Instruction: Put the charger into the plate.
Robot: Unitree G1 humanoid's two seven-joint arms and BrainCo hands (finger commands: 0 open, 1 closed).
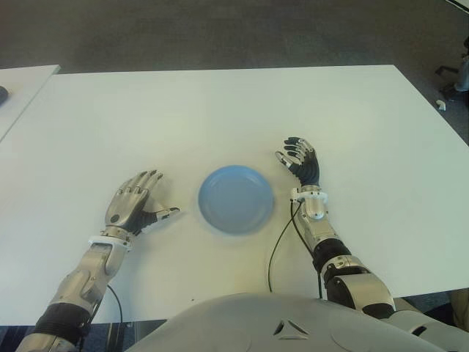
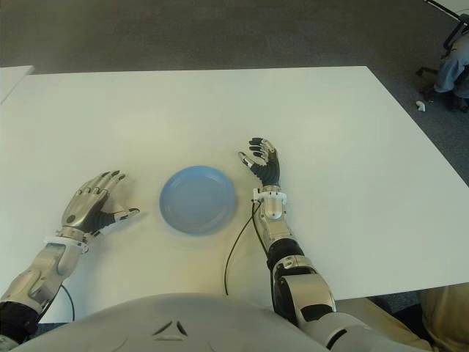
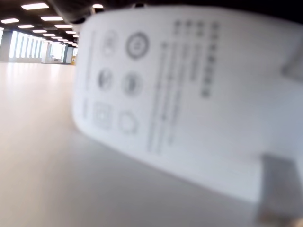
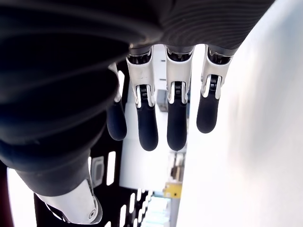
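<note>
Grasp step pending: with charger (image 3: pixel 180 109) close beneath left hand (image 1: pixel 135 202) at lower left, fingers extended and thumb out, close around it, lift and carry right to plate (image 1: pixel 236 199) at centre, leaving right hand (image 1: pixel 300 161), loosely open, right of plate.

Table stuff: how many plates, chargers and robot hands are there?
Plate: 1
Charger: 1, seen only in the left wrist view
Robot hands: 2, left hand and right hand
Total: 4
</note>
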